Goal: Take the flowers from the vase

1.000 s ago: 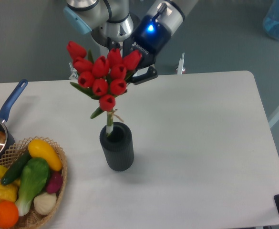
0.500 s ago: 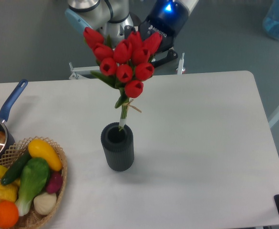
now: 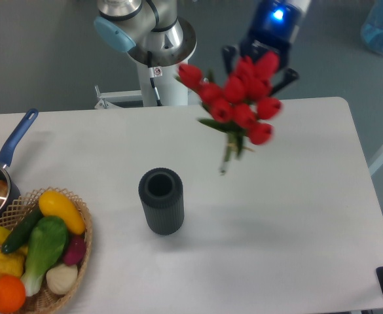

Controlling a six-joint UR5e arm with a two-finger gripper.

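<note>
Flowers out of vase, held in air.
Saucepan (image 3: pixel 1 171) cut off at the frame edge left of vase (image 3: pixel 161 201); basket (image 3: pixel 37 258) beside it. Flowers (image 3: pixel 239 104) blurred, up-right of vase, stem tips clear of it. Gripper (image 3: pixel 259 62) clamps them, fingertips hidden behind buds.

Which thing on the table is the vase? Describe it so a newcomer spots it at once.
Start at the white table and look right of the wicker basket of vegetables at its left edge. The vase stands upright near the middle, alone and empty. It is the only dark, ribbed cylinder there, unlike the blue-handled saucepan.
</note>
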